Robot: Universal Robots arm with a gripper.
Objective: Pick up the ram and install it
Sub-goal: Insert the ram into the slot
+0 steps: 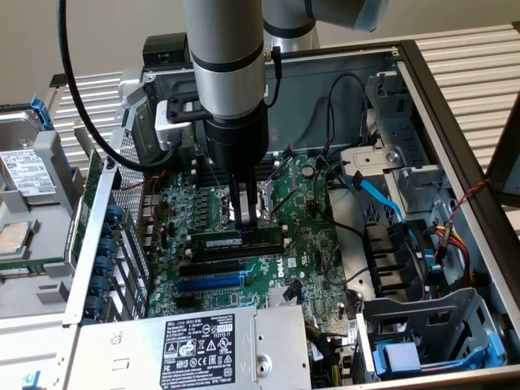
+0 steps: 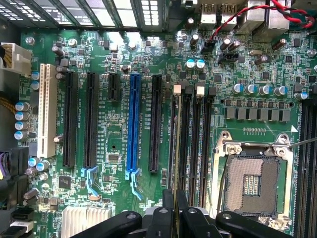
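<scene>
The arm comes down from the top of the exterior view into an open computer case [image 1: 455,122], and its end effector [image 1: 248,215] sits at the middle of the frame, low over the green motherboard [image 1: 313,244]. The ram [image 1: 236,241] lies directly under the fingertips, a dark-green stick with a white label, standing on edge along a black memory slot. It runs across the board from the exterior view's left to its right, with more black slots [image 1: 244,254] just beside it on the near side.

In the wrist view the ram [image 2: 174,148] is seen edge-on as a thin strip running the length of its slot. The end effector [image 2: 175,215] has its two dark fingers [image 2: 167,218] drawn close together, pinched on that strip — one finger on each face of the stick. Three empty memory slots [image 2: 195,139] lie next to it, then the open processor socket [image 2: 255,183] with its metal frame. On the other side of the ram lie a long black slot, then the blue expansion slot [image 2: 132,124], also seen in the exterior view [image 1: 210,283].

Toward the bottom of the exterior view, the power supply's label [image 1: 199,345] faces up, and a hard drive [image 1: 24,175] lies outside the case at the exterior view's left.
</scene>
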